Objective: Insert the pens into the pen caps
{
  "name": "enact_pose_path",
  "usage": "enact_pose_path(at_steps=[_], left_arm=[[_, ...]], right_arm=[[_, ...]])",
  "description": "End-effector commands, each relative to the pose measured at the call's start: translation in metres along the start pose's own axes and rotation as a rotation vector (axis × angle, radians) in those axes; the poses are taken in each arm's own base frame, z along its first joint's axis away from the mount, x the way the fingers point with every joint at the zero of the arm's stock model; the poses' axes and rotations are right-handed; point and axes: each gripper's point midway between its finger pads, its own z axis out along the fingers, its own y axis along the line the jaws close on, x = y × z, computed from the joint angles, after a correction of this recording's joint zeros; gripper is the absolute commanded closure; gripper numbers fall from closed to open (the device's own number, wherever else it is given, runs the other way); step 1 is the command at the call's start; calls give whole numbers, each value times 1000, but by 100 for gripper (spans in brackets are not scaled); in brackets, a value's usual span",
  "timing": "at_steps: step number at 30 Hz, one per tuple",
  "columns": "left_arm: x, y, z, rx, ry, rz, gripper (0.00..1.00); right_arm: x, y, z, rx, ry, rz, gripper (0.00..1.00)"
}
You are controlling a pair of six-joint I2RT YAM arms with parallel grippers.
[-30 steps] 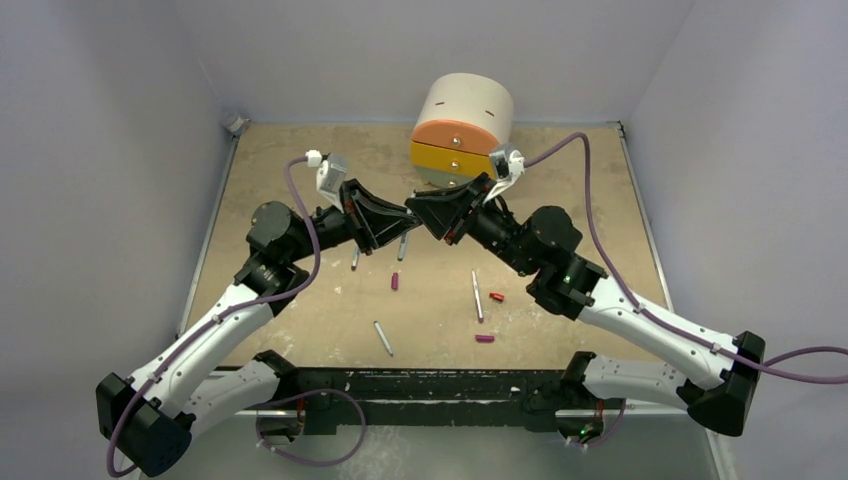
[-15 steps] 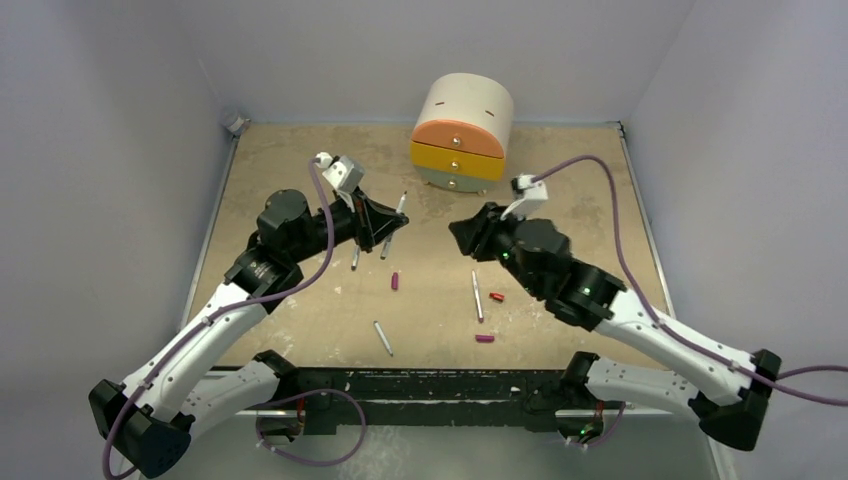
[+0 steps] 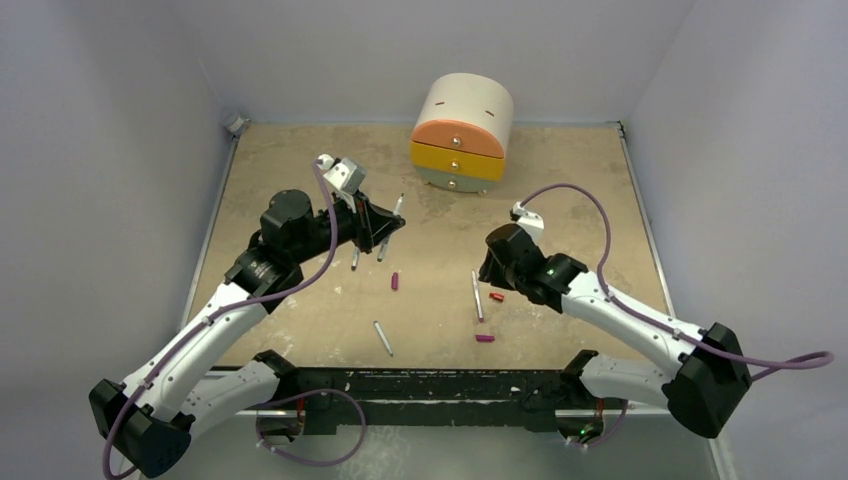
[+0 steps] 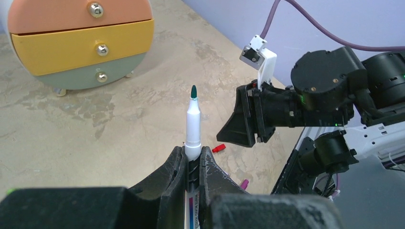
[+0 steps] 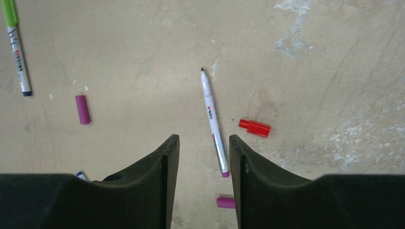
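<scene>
Evidently the left gripper [image 4: 192,155] clamps a green-tipped pen [image 4: 193,125], tip outward, probably for capping; the right gripper [image 5: 203,152], spread, straddles a second pen [image 5: 212,121], with a red cap [image 5: 254,128] just outside its jaws.

The drawer unit [image 3: 462,128] blocks the far middle of the counter [image 3: 280,170], and the left arm [image 3: 300,225] crosses the left-centre, a held pen [image 4: 193,121] jutting from its fingers [image 4: 174,181]. A loose pen [image 5: 213,125], a red cap [image 5: 254,128] and a magenta cap [image 5: 82,109] litter the middle under the right fingers [image 5: 162,176]; bare counter lies far left and far right.
</scene>
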Motion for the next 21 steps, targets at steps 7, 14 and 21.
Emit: enact_pose_path(at_steps=[7, 14, 21], left_arm=[[-22, -5, -8, -1, -62, 54, 100], [-20, -5, -7, -1, -56, 53, 100], [-22, -4, -9, -10, -64, 53, 100]], right_arm=[[20, -20, 20, 36, 103, 10, 56], [20, -16, 25, 22, 108, -18, 87], [4, 21, 28, -86, 38, -94, 99]])
